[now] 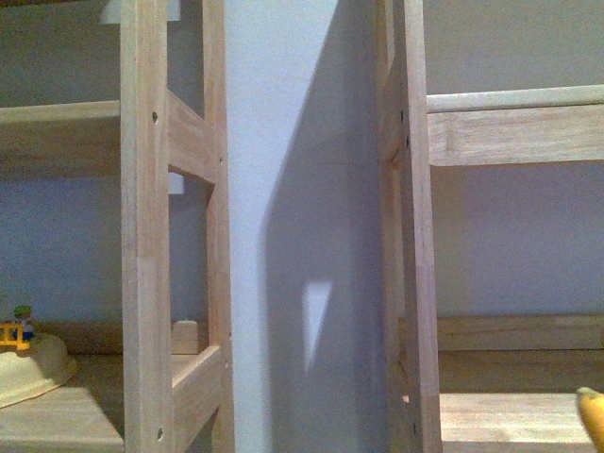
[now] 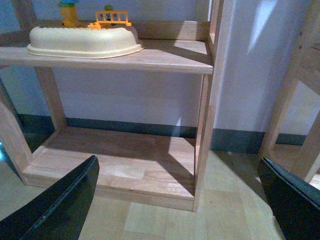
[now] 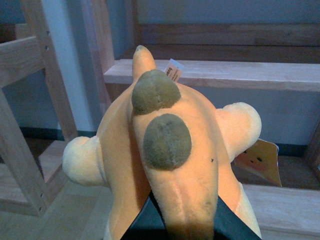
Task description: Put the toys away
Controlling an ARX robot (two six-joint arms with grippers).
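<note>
Your right hand (image 3: 184, 227) is clamped on the orange-yellow plush toy (image 3: 170, 150), with its 2 black fingers (image 3: 142, 230) squeezing the body from either side, so the pickup is done. The toy touches no board that I can see. The wooden shelf (image 3: 250, 75) lies ahead of that hand, not yet reached. Your left hand (image 2: 177, 167) is spread wide and carries nothing. It faces the other shelf unit (image 2: 165, 55), where a pale dome (image 2: 85, 42) with a small figure sits ahead of it. I judge 2 steps remain: carry the toy onto a shelf, then let go.
</note>
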